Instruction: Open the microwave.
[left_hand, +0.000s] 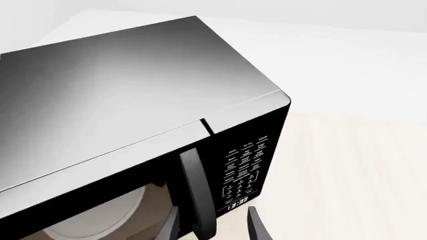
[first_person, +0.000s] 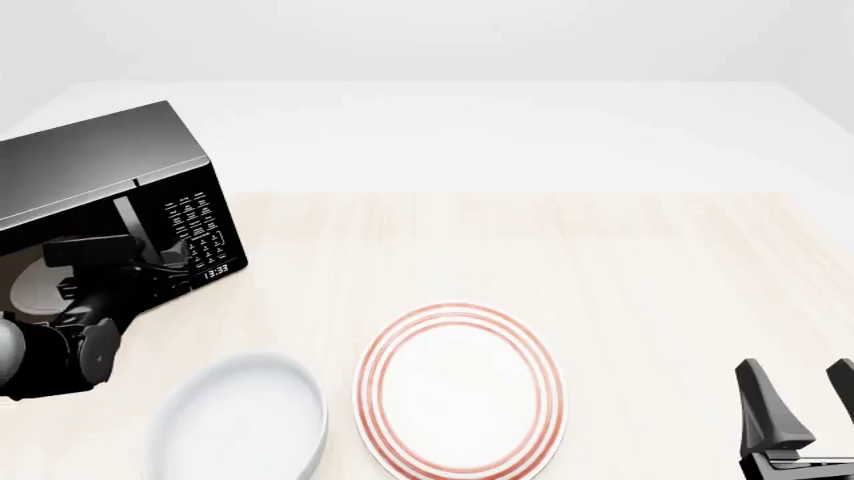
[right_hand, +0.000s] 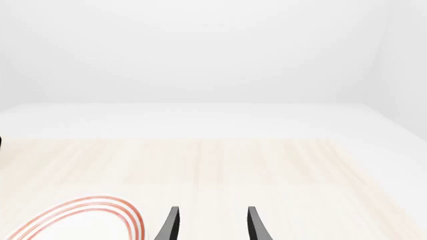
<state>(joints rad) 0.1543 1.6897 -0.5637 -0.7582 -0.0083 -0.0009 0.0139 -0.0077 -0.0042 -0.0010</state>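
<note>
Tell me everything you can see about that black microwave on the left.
The microwave is a big glossy black box, its top catching grey reflections. It stands on the pale wooden table at the far left, turned at an angle. Its dark glass door shows a white turntable inside. A vertical bar handle runs beside a white-marked keypad with a small display. The left pincer straddles the handle, open; contact is unclear.

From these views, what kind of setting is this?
Probably a simulated kitchen-style tabletop, not a real room: a black microwave sits on a pale wood table with a red-rimmed plate and a white bowl, against blank white walls.
</note>
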